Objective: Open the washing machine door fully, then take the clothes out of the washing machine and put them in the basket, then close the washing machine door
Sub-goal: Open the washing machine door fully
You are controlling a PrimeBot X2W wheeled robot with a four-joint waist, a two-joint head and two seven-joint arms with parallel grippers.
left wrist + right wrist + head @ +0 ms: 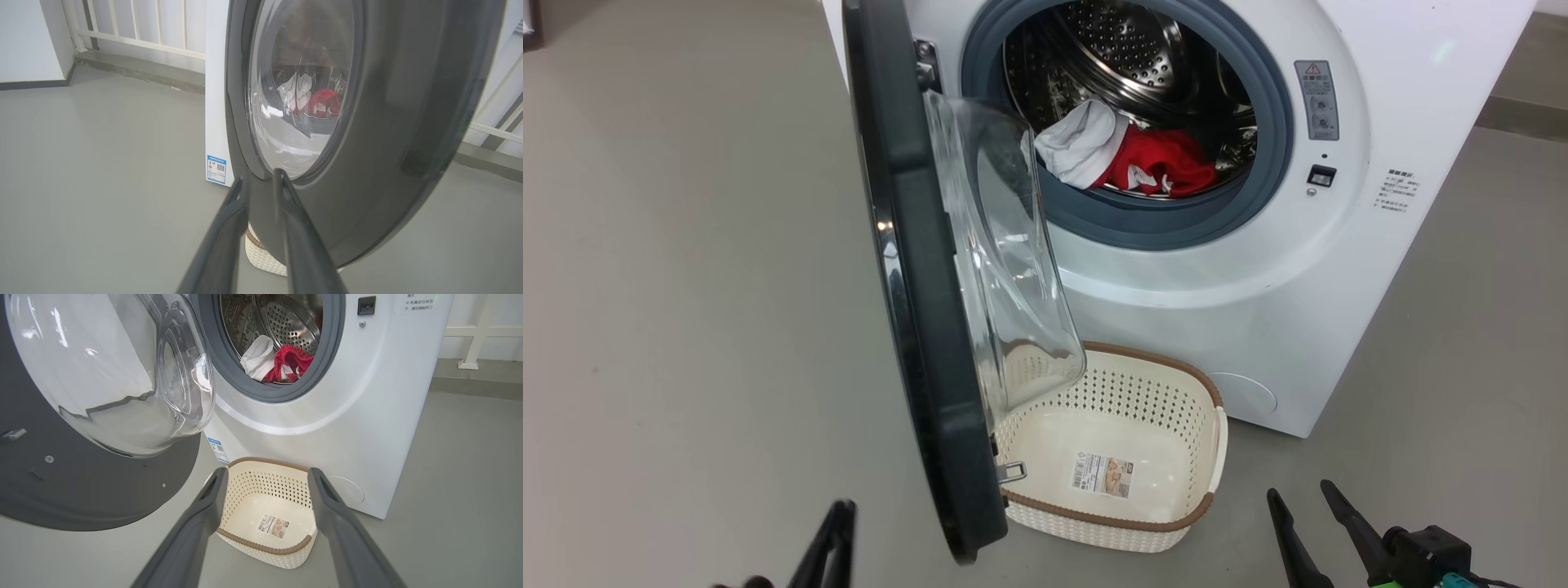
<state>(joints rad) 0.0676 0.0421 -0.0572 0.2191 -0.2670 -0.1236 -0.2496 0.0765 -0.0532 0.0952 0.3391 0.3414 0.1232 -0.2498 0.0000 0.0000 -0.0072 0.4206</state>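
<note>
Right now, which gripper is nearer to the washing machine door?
Left. The left gripper is close to the outer face of the washing machine door, near its lower rim. The right gripper hangs on the inner side, farther off, to the right of the basket.

Fingers of left gripper (260, 176) nearly together, slim gap, nothing between; tips near lower rim of washing machine door (388, 122). Through glass: clothes (322, 102), red and white. Under door: basket (261, 255) corner. On washing machine (215, 81) side: blue label (216, 169).
</note>
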